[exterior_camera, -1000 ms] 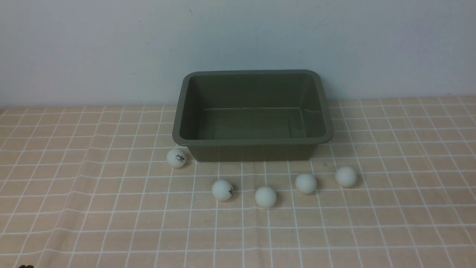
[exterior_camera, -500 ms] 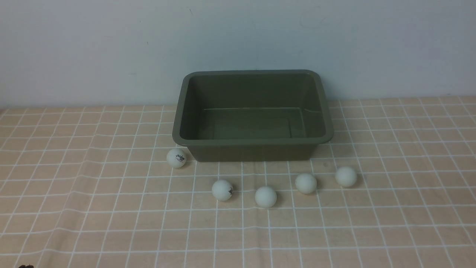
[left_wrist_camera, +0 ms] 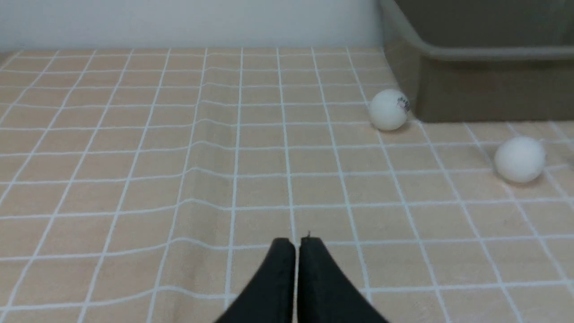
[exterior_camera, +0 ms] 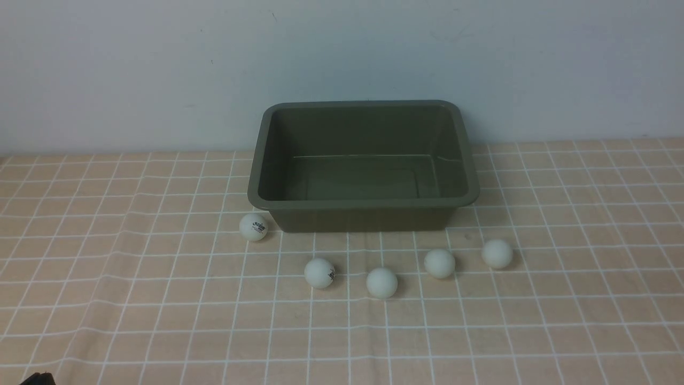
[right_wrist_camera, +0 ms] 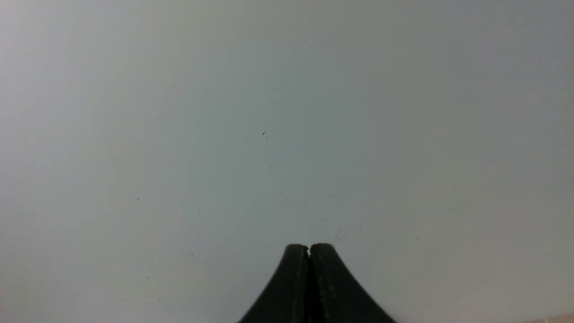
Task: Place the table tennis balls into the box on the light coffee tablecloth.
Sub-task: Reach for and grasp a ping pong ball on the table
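An olive-green box (exterior_camera: pixel 363 203) stands empty at the back of the light coffee tablecloth (exterior_camera: pixel 133 299). Several white table tennis balls lie in front of it: one with a logo (exterior_camera: pixel 253 226) by the box's left front corner, another with a logo (exterior_camera: pixel 319 273), and plain ones (exterior_camera: pixel 381 282), (exterior_camera: pixel 440 263), (exterior_camera: pixel 497 253). The left wrist view shows my left gripper (left_wrist_camera: pixel 297 242) shut and empty, low over the cloth, with the logo ball (left_wrist_camera: pixel 389 109) and a second ball (left_wrist_camera: pixel 519 159) ahead near the box (left_wrist_camera: pixel 484 89). My right gripper (right_wrist_camera: pixel 309 247) is shut and empty, facing the wall.
A pale wall (exterior_camera: pixel 160 69) rises right behind the box. The cloth is slightly wrinkled on the left side (left_wrist_camera: pixel 193 148). A dark bit of my left arm (exterior_camera: pixel 37 378) peeks in at the bottom left corner of the front view.
The dark bit of my left arm at the bottom left corner shows slightly more now. The balls and the box have not moved.
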